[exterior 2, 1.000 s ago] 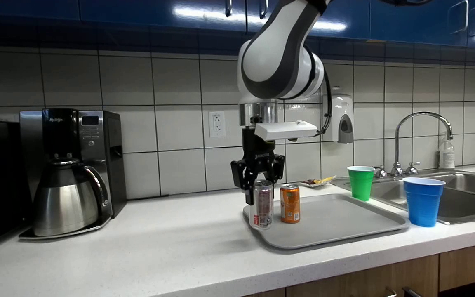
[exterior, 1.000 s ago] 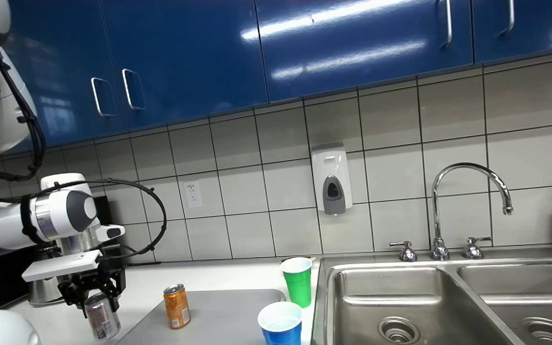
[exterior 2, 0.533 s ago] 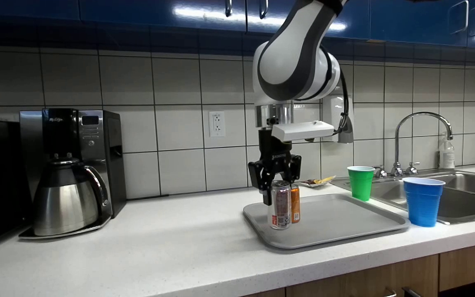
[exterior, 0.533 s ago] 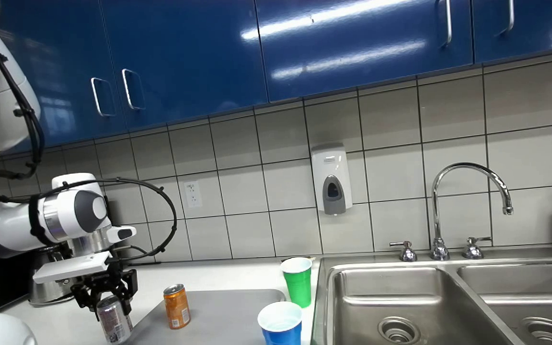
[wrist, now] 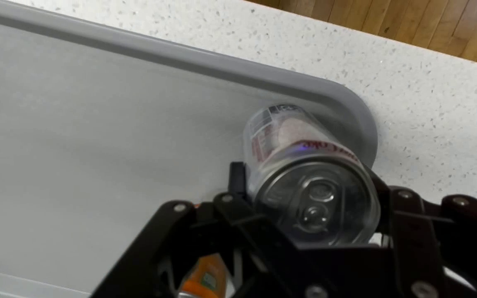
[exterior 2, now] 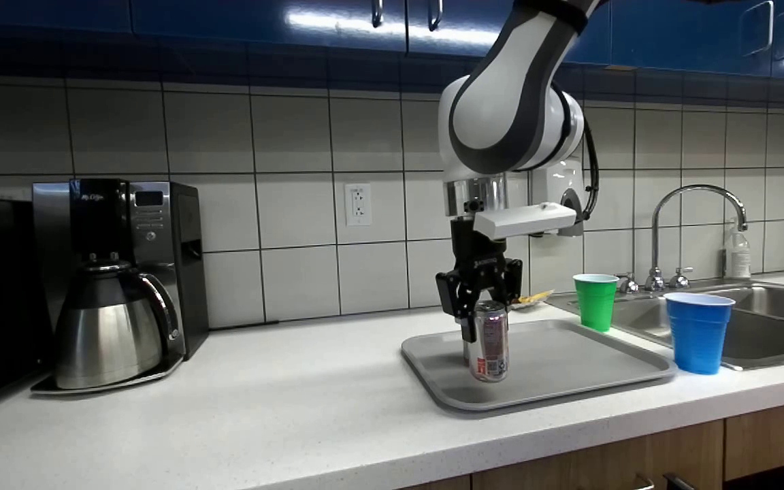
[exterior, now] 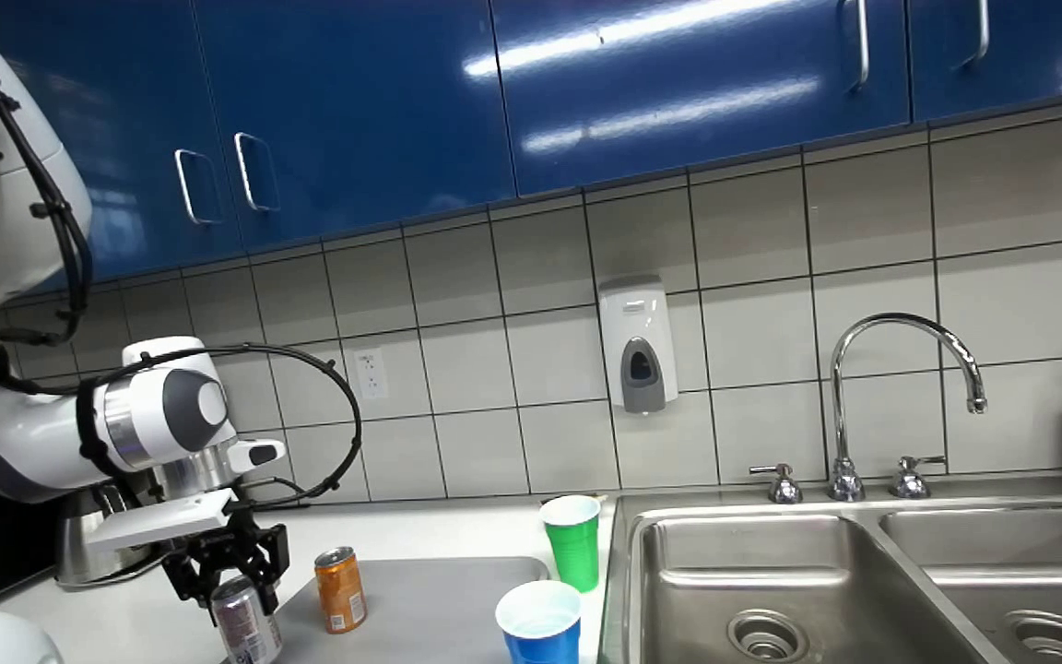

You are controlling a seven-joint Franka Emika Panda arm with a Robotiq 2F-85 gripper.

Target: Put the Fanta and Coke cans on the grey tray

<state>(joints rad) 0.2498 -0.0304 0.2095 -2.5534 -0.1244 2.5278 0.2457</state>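
Observation:
The silver Coke can (exterior: 248, 627) is held upright, slightly tilted, in my gripper (exterior: 241, 604). It also shows in an exterior view (exterior 2: 492, 344) and in the wrist view (wrist: 317, 198). My gripper (exterior 2: 495, 330) is shut on its upper part, one finger on each side, as the wrist view also shows (wrist: 307, 180). The can is over a corner of the grey tray (exterior 2: 582, 367); I cannot tell whether its base touches. The orange Fanta can (exterior: 340, 590) stands on the tray, partly seen behind the fingers in the wrist view (wrist: 207, 277), and hidden behind the Coke can in an exterior view.
A green cup (exterior 2: 595, 303) and a blue cup (exterior 2: 698, 333) stand at the tray's far end, beside the sink (exterior 2: 766, 320). A coffee maker (exterior 2: 120, 286) stands at the left of the counter. A small packet (exterior 2: 533, 298) lies near the wall.
My gripper has carried the Coke can to the right in both exterior views, from the tray's edge to over the tray. The Fanta can and the tray have not moved.

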